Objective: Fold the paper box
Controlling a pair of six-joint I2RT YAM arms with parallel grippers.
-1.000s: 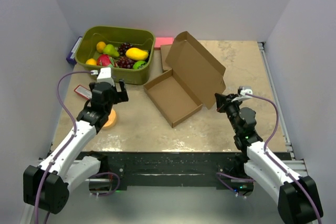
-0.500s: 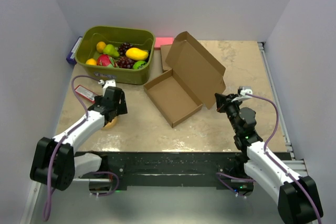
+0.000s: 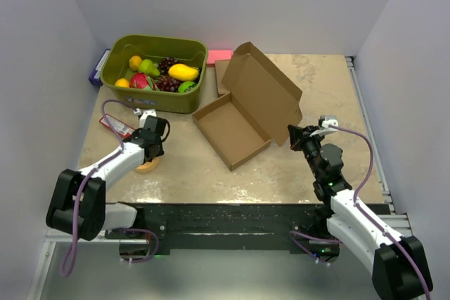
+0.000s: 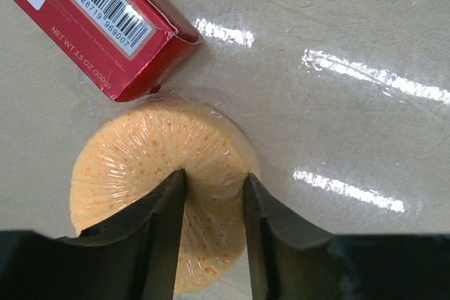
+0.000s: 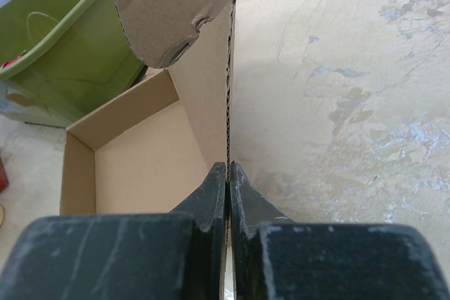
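The right gripper [image 5: 227, 166] is clenched on the raised lid edge of the box [image 3: 235, 128] at mid-table, to hold the lid upright for folding, while the left gripper [image 4: 214, 177] straddles an orange sponge [image 4: 133, 166], grip not determinable.

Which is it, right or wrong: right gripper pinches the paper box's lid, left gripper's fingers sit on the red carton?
Wrong: the left wrist view shows the left gripper on the orange wrapped disc, beside the red carton. The rest holds.
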